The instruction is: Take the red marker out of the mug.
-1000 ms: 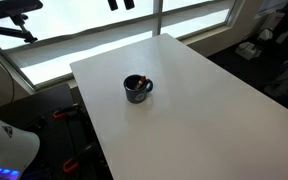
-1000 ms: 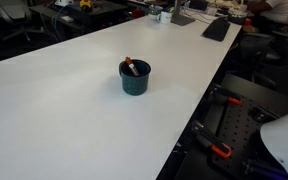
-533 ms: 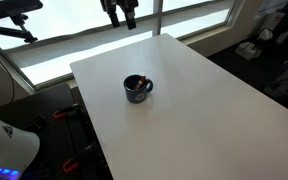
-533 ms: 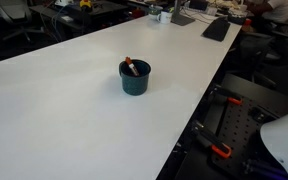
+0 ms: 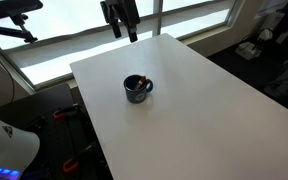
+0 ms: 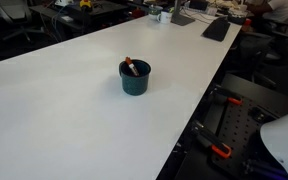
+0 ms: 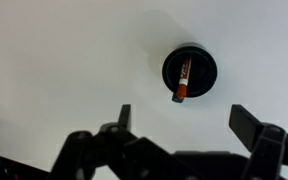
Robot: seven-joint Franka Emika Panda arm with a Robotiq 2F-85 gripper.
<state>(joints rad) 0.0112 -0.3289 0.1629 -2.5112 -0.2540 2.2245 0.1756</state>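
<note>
Wrist view: gripper [image 7: 187,120] spread wide and empty, hanging well above white table [image 7: 64,60]; red marker [image 7: 182,82] propped inside mug [image 7: 202,68], darker end at rim.

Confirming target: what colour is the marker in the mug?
The marker is red; wrist view shows it best.

in an exterior view the camera stands high off a near corner of the white rectangular bench [image 5: 204,110], looking down and across it toward the far edge by the bright windows [image 5: 74,45]. in an exterior view the camera sits lower and nearer to the small dark round mug [image 6: 135,77], looking along the top toward cluttered office desks [image 6: 184,15]. the wrist view looks straight down from well above, with the black two-fingered gripper [image 7: 184,128] along its lower border. all three share the mug and the surrounding bench top.
</note>
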